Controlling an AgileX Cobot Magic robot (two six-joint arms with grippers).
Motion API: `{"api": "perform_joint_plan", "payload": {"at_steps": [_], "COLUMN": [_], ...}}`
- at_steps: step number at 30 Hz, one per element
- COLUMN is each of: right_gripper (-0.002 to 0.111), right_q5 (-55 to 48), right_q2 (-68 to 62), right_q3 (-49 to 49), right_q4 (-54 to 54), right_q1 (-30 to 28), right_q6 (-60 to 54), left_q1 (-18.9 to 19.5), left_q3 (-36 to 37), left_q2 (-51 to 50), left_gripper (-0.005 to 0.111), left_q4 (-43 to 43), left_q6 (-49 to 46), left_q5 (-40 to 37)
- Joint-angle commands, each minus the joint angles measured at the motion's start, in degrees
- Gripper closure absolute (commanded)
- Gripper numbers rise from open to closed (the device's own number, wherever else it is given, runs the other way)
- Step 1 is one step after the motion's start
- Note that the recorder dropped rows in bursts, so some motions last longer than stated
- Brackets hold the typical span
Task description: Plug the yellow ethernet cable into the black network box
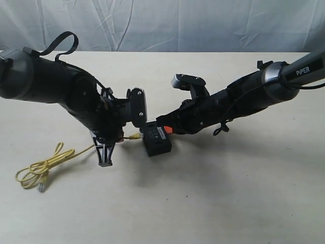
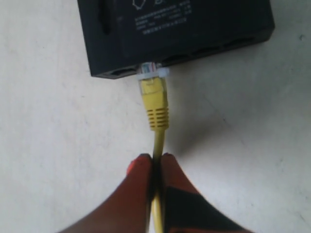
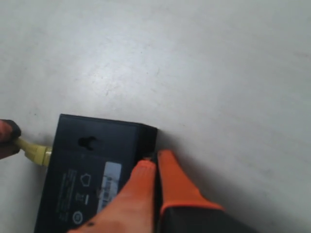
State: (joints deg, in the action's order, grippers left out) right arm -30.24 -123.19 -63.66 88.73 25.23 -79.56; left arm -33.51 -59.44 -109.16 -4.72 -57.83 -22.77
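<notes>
The black network box [image 1: 157, 143] lies flat at the table's middle, label side up. My left gripper [image 2: 155, 160] is shut on the yellow ethernet cable [image 2: 154, 102] just behind its yellow boot. The clear plug [image 2: 151, 69] sits at the mouth of a port in the box's [image 2: 194, 29] side face, its tip partly inside. The rest of the cable trails left to a loose coil [image 1: 43, 168] with the other plug. My right gripper [image 3: 155, 158] is shut, its orange fingertips resting on the box [image 3: 92, 165] at the far edge from the ports.
Both arms meet over the box in the exterior view, the left gripper [image 1: 124, 136] and right gripper [image 1: 165, 129] close together. The pale table [image 1: 228, 193] stretches around them, with a wrinkled white backdrop [image 1: 162, 23] behind.
</notes>
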Motion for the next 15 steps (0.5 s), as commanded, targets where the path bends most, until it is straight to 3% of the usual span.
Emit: {"api": "perform_joint_plan", "payload": {"at_steps": [1, 15], "right_gripper": [0.109, 0.109], "right_q5": [-9.25, -4.97], "right_q2": [-0.41, 2.64], "right_q3": [-0.08, -0.08], "right_q4": [0.27, -1.36], "right_q1": [3.42, 2.18], "right_q6": [0.02, 3.19], "left_q1": [-0.98, -0.74], "left_q3": [-0.67, -0.67], "left_q2": [0.57, 0.57], "left_gripper": [0.107, 0.107], "left_q4": [-4.65, -0.68], "left_q6": [0.19, 0.19], "left_q5": [6.94, 5.94]}}
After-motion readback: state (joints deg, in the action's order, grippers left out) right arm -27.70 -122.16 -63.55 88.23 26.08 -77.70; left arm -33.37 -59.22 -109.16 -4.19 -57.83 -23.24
